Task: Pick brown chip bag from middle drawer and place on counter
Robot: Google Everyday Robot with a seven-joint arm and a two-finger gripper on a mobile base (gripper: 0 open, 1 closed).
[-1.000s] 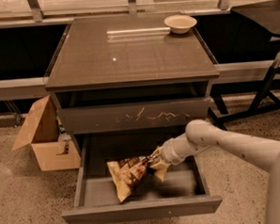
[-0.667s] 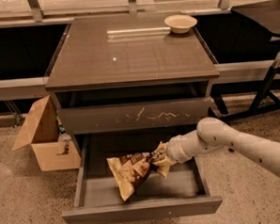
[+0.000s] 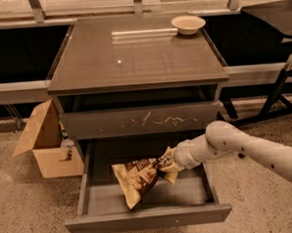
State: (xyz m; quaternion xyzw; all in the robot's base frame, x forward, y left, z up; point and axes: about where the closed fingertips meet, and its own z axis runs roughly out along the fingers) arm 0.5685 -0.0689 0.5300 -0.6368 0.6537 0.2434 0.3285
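Brown, tan-ended chip bag (image 3: 138,176); grey drawer (image 3: 147,219); white-armed gripper (image 3: 167,162) at bag

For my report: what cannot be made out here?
Camera view:
- Lettering on the brown chip bag: too small to read.
- Floor of the middle drawer under the bag: hidden by it.
- The arm past the gripper holding the bag over the drawer: cut off, right edge.

The grey-brown worktop (image 3: 133,55) is glossy and reflective, the grey drawer (image 3: 149,218) matt. Over the drawer, the claw (image 3: 166,162) pinches the crinkly, shiny brown chip bag (image 3: 138,175).
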